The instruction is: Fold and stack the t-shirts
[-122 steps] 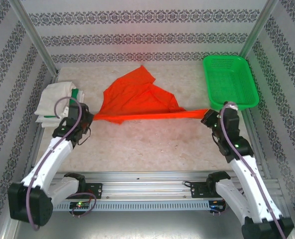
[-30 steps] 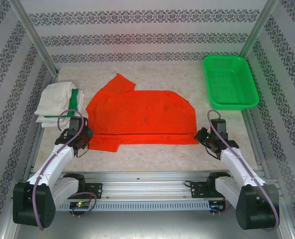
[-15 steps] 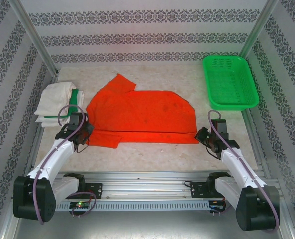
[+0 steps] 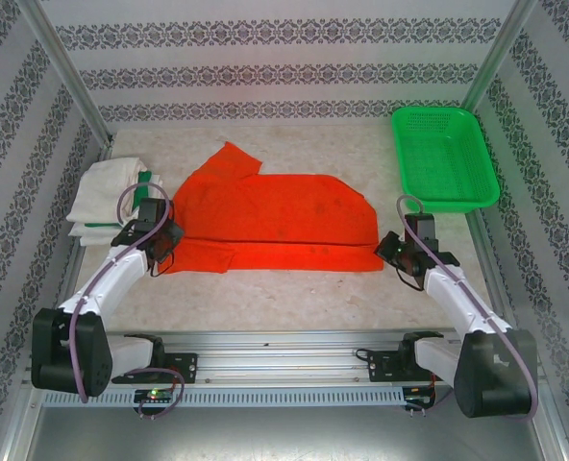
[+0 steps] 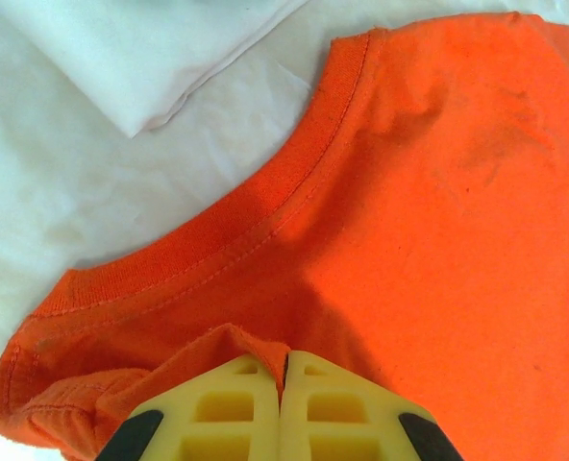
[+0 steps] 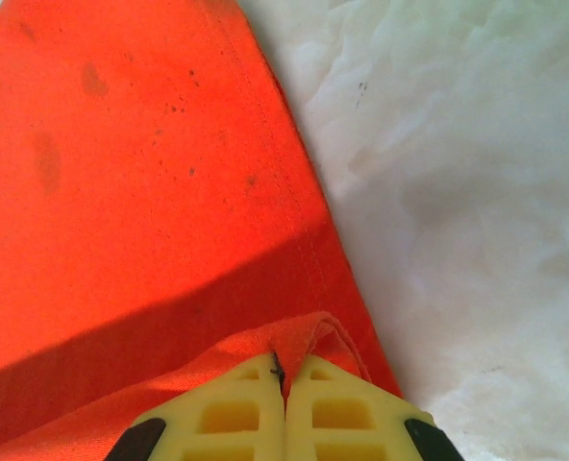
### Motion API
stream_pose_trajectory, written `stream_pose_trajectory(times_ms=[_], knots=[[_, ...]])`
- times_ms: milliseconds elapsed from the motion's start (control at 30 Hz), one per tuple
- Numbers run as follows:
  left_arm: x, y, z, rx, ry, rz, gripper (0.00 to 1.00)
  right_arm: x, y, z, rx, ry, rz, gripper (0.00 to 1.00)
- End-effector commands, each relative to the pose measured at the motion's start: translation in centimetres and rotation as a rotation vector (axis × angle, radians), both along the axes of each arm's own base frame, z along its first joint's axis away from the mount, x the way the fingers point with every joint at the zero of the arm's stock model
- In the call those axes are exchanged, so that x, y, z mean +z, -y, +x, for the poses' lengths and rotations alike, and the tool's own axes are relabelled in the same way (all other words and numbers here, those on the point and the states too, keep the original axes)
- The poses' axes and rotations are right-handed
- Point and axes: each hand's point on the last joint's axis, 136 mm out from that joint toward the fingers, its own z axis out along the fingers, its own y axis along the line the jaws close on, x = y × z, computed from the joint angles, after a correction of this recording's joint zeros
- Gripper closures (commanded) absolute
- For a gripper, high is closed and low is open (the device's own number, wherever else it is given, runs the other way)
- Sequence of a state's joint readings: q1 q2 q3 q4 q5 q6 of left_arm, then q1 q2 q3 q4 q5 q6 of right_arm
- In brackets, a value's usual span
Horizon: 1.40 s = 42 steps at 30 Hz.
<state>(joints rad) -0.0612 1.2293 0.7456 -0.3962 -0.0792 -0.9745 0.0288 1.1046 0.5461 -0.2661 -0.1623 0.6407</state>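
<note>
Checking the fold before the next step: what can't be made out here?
Left wrist view: how many layers of the orange shirt the left gripper pinches; its fingers cover the cloth.
Right wrist view: the same for the right gripper; the hem vanishes between its fingers.
Top view: how many shirts the off-white and green stack holds; too small, partly behind the left arm.

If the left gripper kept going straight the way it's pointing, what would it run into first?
The orange-red t-shirt. The left gripper has its jaws shut on a fold of it, and more of that cloth lies straight ahead, though how close is hard to judge.
</note>
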Motion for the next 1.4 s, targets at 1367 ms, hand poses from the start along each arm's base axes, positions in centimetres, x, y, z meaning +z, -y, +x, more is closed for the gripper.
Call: stream_pose_trajectory(times_ms=[1367], knots=[[-1.2,-1.1,7.4,-0.049,-0.017,0.089,1.0,-1.7,-0.1,5.8,0.026,-0.033,-0.056,1.0]])
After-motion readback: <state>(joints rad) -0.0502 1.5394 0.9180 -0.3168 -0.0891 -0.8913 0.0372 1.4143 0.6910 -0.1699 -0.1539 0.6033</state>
